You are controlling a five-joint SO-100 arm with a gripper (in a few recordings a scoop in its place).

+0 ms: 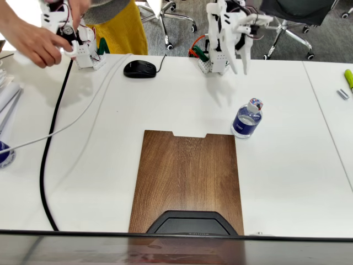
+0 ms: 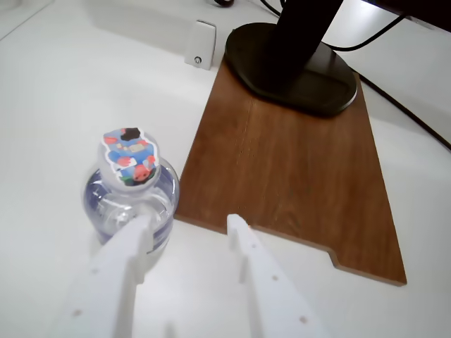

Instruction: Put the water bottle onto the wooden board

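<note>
The water bottle (image 1: 246,118) stands upright on the white table just right of the wooden board's (image 1: 187,179) notched far edge, not touching it. In the wrist view the bottle (image 2: 130,190) shows its cap with red-blue marks, next to the board (image 2: 289,169). My white gripper (image 1: 238,61) hangs above the table behind the bottle, fingers pointing forward. In the wrist view the gripper (image 2: 187,225) is open with nothing between its fingers. The left finger overlaps the bottle's near side in that picture.
A black monitor stand (image 1: 190,222) rests on the board's near end, seen also as a dark stand (image 2: 292,67) in the wrist view. A black mouse (image 1: 140,68) and cables (image 1: 52,132) lie at the left. A green pen (image 1: 348,78) lies at the right edge.
</note>
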